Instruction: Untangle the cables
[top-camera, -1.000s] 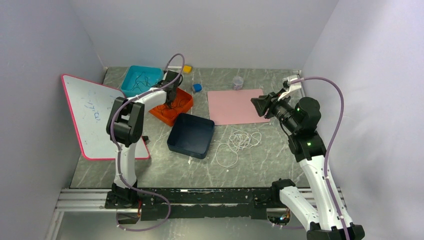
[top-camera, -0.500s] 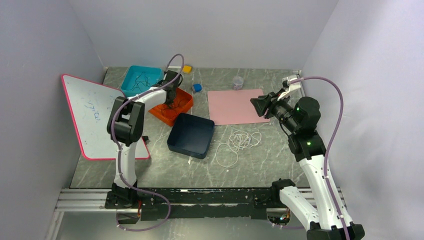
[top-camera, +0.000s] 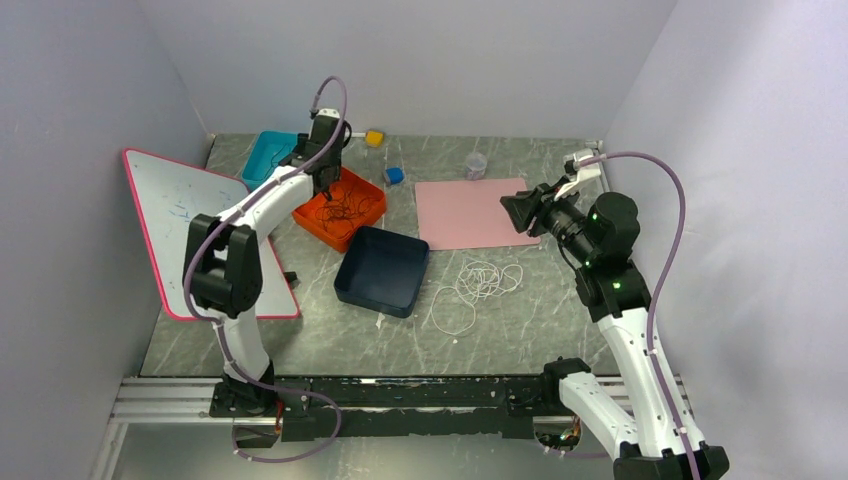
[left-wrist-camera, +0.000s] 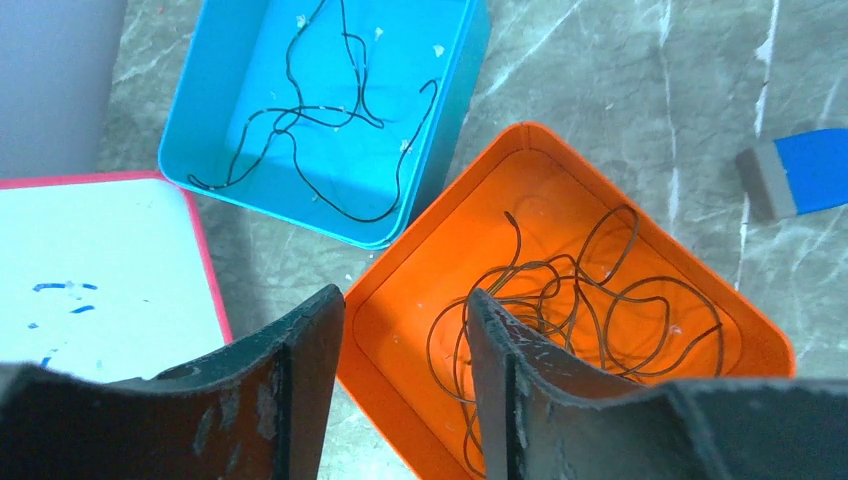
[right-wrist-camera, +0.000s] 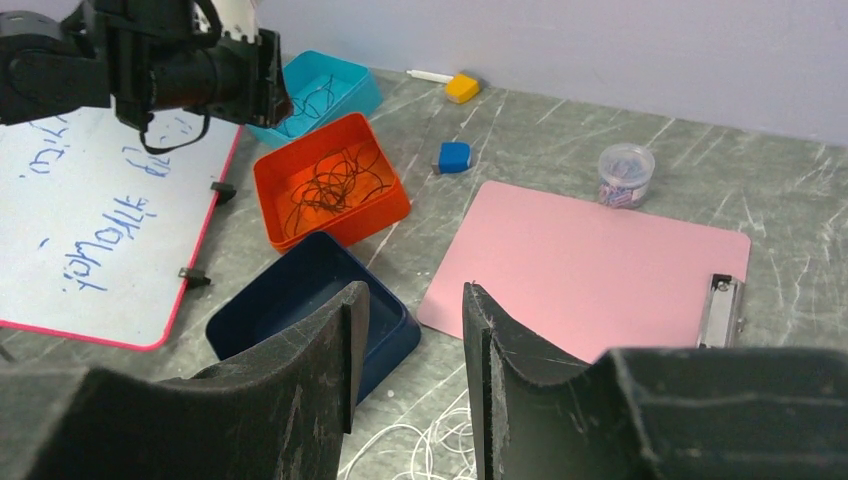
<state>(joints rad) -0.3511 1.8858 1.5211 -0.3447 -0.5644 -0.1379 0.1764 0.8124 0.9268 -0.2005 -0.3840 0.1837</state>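
**Clearances and obstructions, both grippers**

Left gripper (left-wrist-camera: 405, 305): jaws parted above orange tray (left-wrist-camera: 432, 228), whose walls hem any descent. Teal tray (left-wrist-camera: 452, 125) lies just ahead, perhaps touching the orange one. Whiteboard (left-wrist-camera: 100, 260) lies off the left finger.

Right gripper (right-wrist-camera: 410, 300): navy tray (right-wrist-camera: 290, 285) sits below and to the left. Flat pink clipboard (right-wrist-camera: 580, 260) lies ahead, low enough to pass over. Clip jar (right-wrist-camera: 625, 172) stands beyond it.

arms (top-camera: 264, 201) white, joints (top-camera: 610, 225) black | hoses (top-camera: 640, 156) purple | end effector fingers (left-wrist-camera: 300, 380) dark, scuffed
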